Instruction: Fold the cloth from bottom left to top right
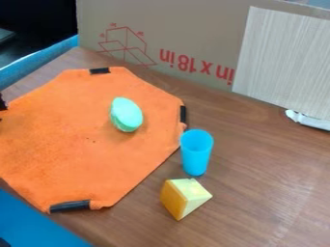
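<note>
The black gripper (3, 103) is cut off by the left edge, with a small dark part of it at the cloth's upper-left border. Spread flat over the left half of the table, the orange cloth (58, 144) runs out of view at the left. Black strips mark its top, right and bottom corners. On the cloth, right of its middle, rests a pale green oval object (126, 115). Whether the gripper touches the cloth cannot be made out.
A blue cup (196, 152) stands upright beside the cloth's right edge. Below it lies a yellow and orange wedge (184, 198). A cardboard wall (193, 29) with a pale panel (283, 62) borders the back, and a white object (308, 119) lies at the right edge.
</note>
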Motion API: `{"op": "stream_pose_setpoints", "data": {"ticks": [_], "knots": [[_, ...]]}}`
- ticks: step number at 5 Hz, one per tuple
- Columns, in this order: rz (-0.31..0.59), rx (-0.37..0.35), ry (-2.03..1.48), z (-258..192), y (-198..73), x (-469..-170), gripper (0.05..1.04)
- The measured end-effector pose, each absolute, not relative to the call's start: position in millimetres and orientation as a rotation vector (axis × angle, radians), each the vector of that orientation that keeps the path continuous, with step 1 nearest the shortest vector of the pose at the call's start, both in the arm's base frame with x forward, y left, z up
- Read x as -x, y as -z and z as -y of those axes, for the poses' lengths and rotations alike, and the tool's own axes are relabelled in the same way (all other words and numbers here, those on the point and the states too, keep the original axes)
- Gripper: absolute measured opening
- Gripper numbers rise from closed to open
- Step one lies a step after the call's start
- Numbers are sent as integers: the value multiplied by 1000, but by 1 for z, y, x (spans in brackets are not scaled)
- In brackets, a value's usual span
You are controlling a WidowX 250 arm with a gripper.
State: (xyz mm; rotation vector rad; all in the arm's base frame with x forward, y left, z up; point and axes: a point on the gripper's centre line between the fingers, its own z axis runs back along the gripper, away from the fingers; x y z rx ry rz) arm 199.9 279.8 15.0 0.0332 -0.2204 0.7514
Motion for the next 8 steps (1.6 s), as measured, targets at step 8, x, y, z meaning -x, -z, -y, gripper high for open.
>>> {"op": "stream_pose_setpoints", "data": {"ticks": [8], "knots": [[136,3,-821,-143,-93,-286,58]]}}
